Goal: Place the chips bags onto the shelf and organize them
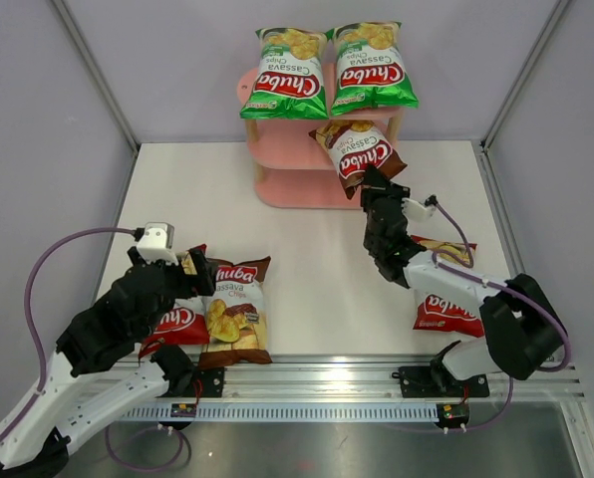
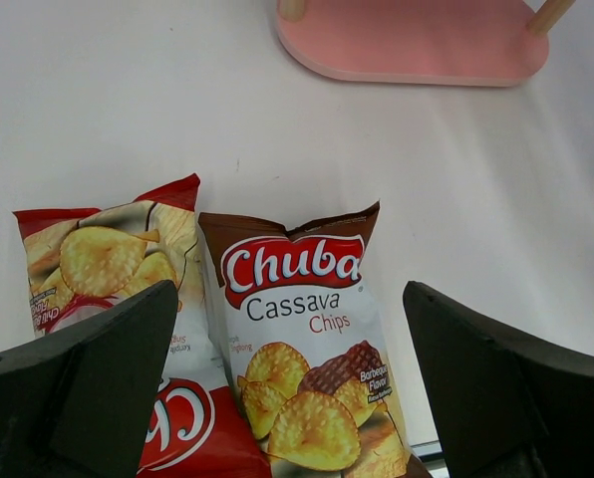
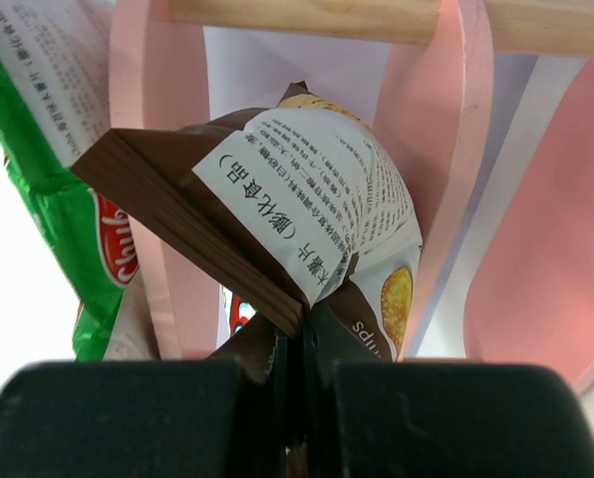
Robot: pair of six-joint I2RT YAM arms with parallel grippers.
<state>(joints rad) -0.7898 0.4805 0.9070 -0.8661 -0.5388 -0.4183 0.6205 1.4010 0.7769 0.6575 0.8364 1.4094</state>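
**Right claw clamps a brown bag at the shelf**

Right claw (image 1: 369, 181) of mine is pinched hard on the top seam of a brown bag (image 1: 357, 149). The bag juts ahead of the claw, tilted, at the middle level of the pink shelf (image 1: 277, 187). Under me lies a white table (image 1: 317, 259), with pale grey walls (image 1: 58, 100) around it.

The bag is glossy, with a red-and-white Chuba logo and pictured chips. Above my grip, a green bag (image 1: 290, 72) and a second green bag (image 1: 374, 65) stand side by side on the top board.

Only my wrist view shows the bag's printed white back label and its folded seam between my fingers.

My left claw (image 1: 192, 267) hangs spread wide, holding nothing. It is over a second brown bag (image 2: 302, 339) and a red bag (image 2: 98, 269), which lie touching. Another red bag (image 1: 445, 311) lies below my right arm.
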